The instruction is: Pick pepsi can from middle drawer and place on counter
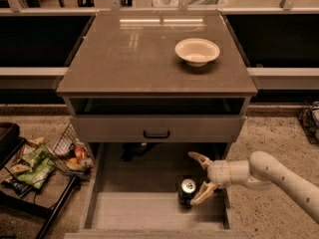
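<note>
Standing in the drawer (pixel 139 209), the can (pixel 187 192) is not yet gripped; the hand (pixel 193 179) is spread wide just beside it. The lift to the bench (pixel 134 59) is left.

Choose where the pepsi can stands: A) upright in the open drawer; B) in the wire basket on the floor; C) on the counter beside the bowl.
A: the pepsi can stands upright on the middle drawer floor, the open gripper right beside it; the counter carries the bowl.
</note>
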Motion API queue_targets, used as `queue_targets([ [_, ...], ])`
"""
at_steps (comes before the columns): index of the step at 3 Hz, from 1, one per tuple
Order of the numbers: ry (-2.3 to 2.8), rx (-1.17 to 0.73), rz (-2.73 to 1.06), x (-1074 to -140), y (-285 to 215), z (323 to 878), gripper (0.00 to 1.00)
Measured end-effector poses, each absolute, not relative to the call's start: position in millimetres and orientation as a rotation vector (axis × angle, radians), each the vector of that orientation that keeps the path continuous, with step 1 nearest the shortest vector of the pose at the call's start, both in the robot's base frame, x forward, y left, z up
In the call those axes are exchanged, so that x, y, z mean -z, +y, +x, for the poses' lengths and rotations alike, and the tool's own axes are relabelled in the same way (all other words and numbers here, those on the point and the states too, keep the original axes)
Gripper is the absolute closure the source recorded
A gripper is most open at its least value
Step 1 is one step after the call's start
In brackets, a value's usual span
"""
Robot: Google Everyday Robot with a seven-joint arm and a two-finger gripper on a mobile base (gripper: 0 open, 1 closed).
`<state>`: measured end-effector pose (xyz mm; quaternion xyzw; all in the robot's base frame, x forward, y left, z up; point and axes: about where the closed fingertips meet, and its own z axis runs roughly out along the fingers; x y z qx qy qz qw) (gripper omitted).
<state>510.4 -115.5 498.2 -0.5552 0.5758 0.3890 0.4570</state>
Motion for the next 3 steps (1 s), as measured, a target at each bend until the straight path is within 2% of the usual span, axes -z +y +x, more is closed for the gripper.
queue_targets([
  [3,1.453,-0.978,-1.437,-464,-99,483,0.00],
])
